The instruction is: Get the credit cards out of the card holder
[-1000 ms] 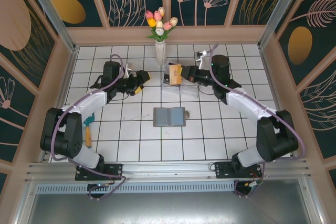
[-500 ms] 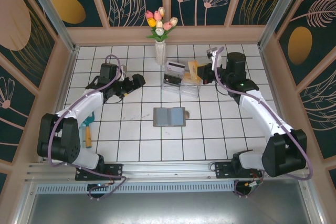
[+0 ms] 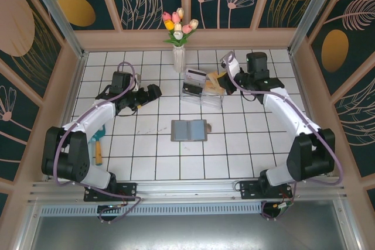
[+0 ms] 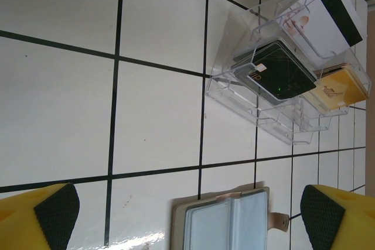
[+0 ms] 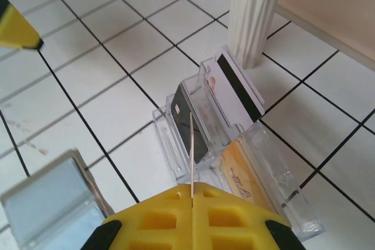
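Step in hand, as judged: delivery of a removed card to the clear tray (image 4: 275, 130). The right claw (image 3: 225, 79) was clamped on a thin held card (image 5: 191, 144), seen edge-on and reaching out from the claw toward the tray's slots. Its long axis could not be told.

The tray carried 3 cards: a white card (image 4: 319, 19) with a black stripe, a dark card (image 4: 281, 74) and a tan-yellow card (image 4: 337, 89).

The left claw (image 3: 152, 93) stood wide, holding nothing, over the tabletop (image 3: 146, 156) left of the tray.

The card holder (image 3: 189, 130) lay open and flat mid-tabletop, near the tray but apart from it. Its long axis ran left to right, with the tab pointing right. Its 2 windows appeared empty.

Next move, as judged: line the held card up with a free slot, lower it, then release.
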`<act>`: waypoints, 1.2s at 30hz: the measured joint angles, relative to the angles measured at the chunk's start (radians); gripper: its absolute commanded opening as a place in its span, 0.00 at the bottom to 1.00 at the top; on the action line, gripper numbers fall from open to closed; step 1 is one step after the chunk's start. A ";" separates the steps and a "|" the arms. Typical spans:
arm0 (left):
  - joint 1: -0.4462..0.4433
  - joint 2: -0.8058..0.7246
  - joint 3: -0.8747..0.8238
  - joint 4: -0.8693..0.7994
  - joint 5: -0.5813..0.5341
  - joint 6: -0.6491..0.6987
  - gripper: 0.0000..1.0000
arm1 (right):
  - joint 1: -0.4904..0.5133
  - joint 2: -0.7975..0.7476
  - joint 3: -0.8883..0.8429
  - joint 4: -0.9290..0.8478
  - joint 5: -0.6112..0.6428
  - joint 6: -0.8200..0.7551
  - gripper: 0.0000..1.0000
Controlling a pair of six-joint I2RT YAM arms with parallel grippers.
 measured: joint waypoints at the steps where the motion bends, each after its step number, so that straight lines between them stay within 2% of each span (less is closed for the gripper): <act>1: 0.000 0.000 0.000 0.000 0.001 0.003 0.99 | 0.000 0.023 0.016 -0.013 0.003 -0.030 0.00; 9: 0.000 0.013 0.001 0.000 0.022 0.016 0.99 | 0.000 0.177 0.094 -0.074 0.071 -0.219 0.00; 20: 0.000 0.013 0.002 0.001 0.026 0.020 0.98 | 0.000 0.223 0.194 -0.166 0.092 -0.497 0.00; 27: 0.000 0.013 0.002 0.001 0.026 0.020 0.99 | 0.000 0.293 0.246 -0.238 0.109 -0.581 0.00; 36: 0.000 0.014 0.002 0.001 0.027 0.020 0.99 | 0.010 0.322 0.259 -0.260 0.140 -0.608 0.00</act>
